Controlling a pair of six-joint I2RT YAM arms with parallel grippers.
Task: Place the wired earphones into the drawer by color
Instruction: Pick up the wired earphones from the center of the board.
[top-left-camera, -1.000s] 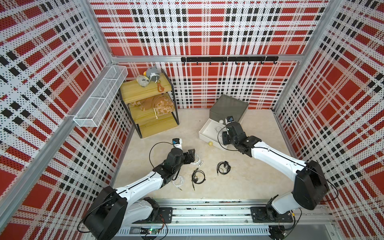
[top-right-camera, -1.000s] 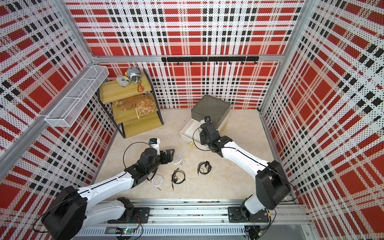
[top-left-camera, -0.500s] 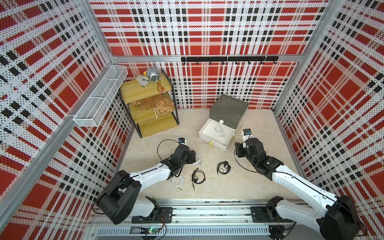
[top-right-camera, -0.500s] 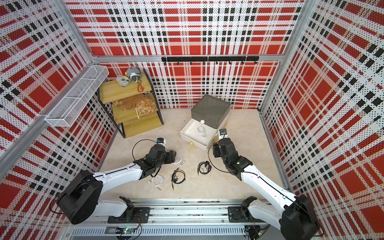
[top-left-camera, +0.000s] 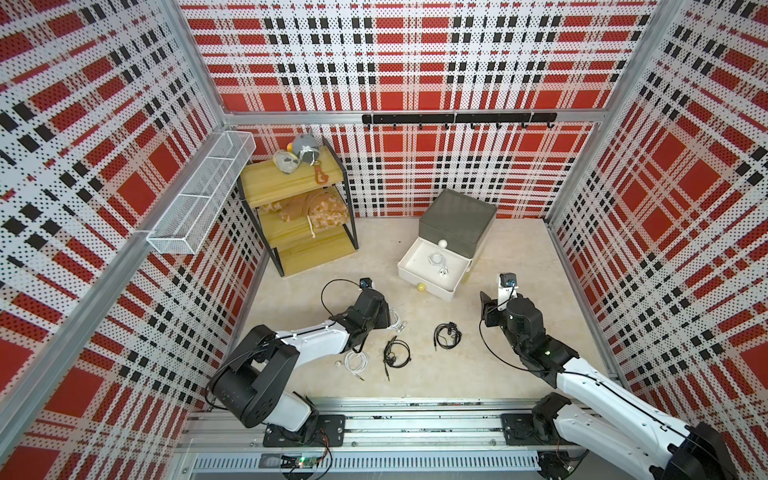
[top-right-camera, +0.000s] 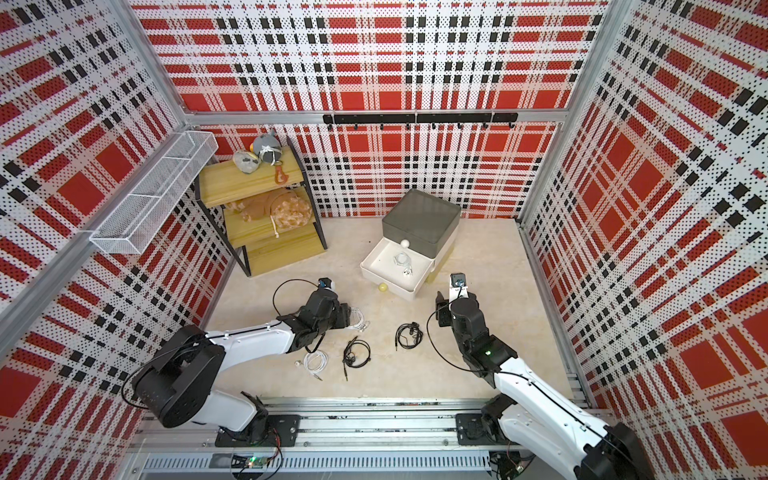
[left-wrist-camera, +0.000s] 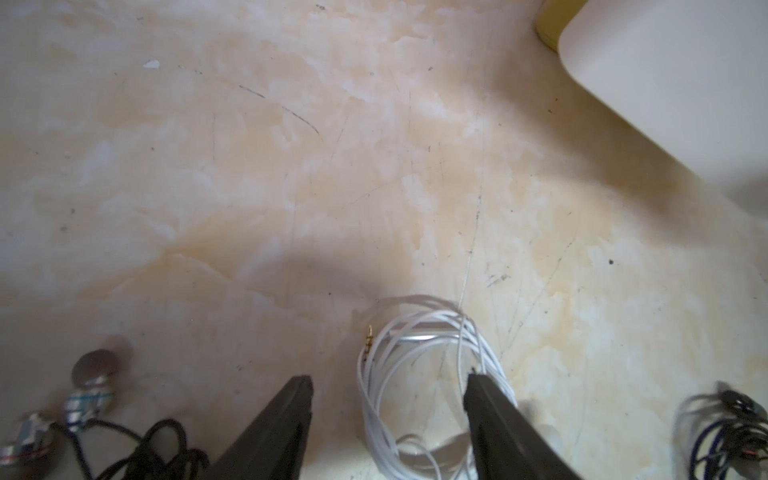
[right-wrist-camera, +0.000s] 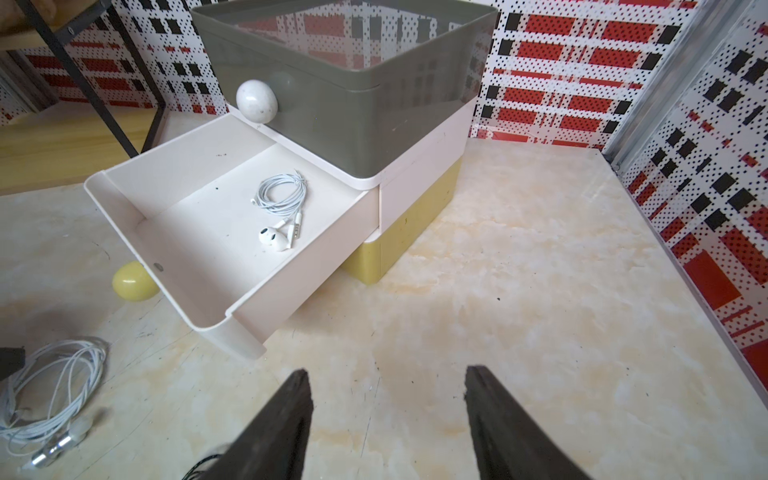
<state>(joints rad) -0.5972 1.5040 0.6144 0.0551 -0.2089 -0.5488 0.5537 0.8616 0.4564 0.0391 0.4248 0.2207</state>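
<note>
Tabletop (top-left-camera: 519, 257): four earphone bundles (top-left-camera: 397, 353) lie out; one white set (right-wrist-camera: 282, 195) lies in white drawer (right-wrist-camera: 124, 195); left gripper (left-wrist-camera: 388, 399), right gripper (right-wrist-camera: 386, 395) gape empty.

In the left wrist view, the picture's edge is cutting off the white earphone coil (left-wrist-camera: 428, 326) lying between the jaws of the left gripper (left-wrist-camera: 389, 379), and one jaw is covering part of it. A black earphone bundle (left-wrist-camera: 158, 446) and a dark bundle (left-wrist-camera: 727, 428) are showing blurred at the edges, the latter's colour unclear. In both top views the left arm (top-left-camera: 365, 311) is hiding those jaws. The white drawer (right-wrist-camera: 299, 286) is hiding part of the yellow knob (right-wrist-camera: 129, 282).
</note>
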